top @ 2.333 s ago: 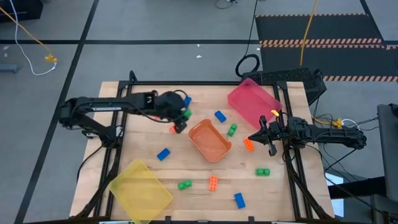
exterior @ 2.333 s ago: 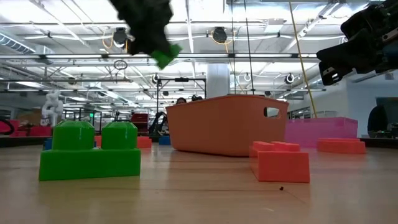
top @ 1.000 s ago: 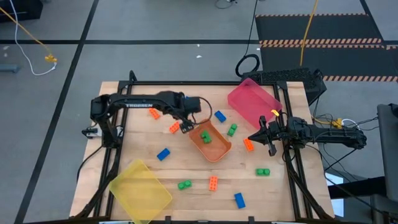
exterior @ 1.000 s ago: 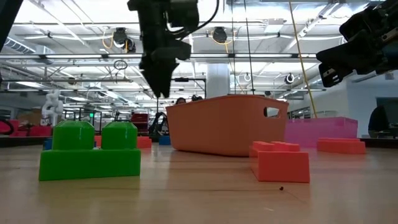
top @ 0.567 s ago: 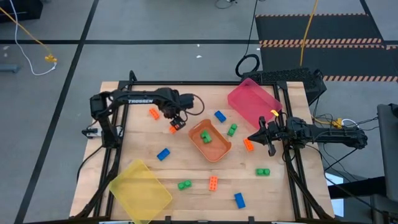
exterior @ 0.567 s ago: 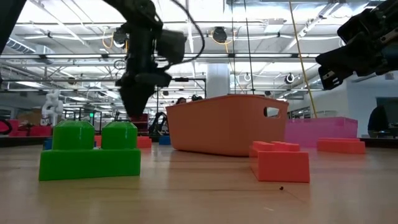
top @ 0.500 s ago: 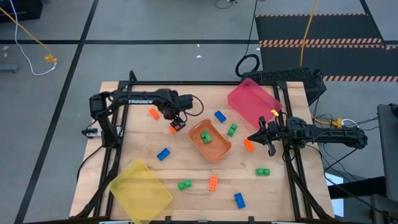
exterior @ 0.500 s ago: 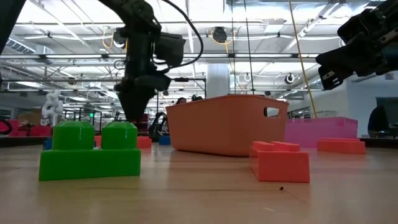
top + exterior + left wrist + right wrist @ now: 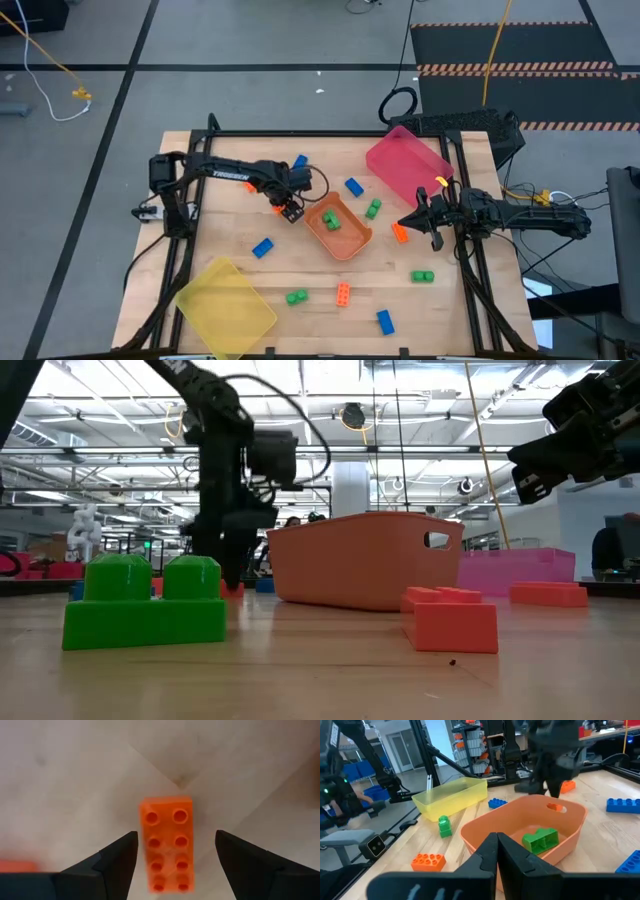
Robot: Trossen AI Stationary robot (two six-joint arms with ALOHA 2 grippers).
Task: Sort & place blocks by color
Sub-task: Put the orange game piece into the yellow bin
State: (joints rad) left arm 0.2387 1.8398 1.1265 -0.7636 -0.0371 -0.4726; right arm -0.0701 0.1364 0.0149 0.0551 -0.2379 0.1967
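My left gripper [image 9: 290, 211] is low over the table just left of the orange tray [image 9: 352, 243], open, pointing down. In the left wrist view its fingers [image 9: 120, 855] stand on either side of an orange eight-stud block [image 9: 166, 845] lying flat, studs up. A green block [image 9: 331, 220] lies in the orange tray. Other blue, green and orange blocks lie scattered on the table. My right gripper [image 9: 405, 222] hangs shut above the table right of the tray, beside an orange block [image 9: 400, 233].
A pink tray [image 9: 405, 160] sits at the far right, a yellow tray [image 9: 225, 305] at the near left corner. Loose blocks: four blue [image 9: 262, 247], three green [image 9: 297, 297], four orange [image 9: 343, 293].
My left gripper has left the orange tray, where the green block now lies, swung a little toward the table's left and come down to table height over the orange block. My right arm has kept still.
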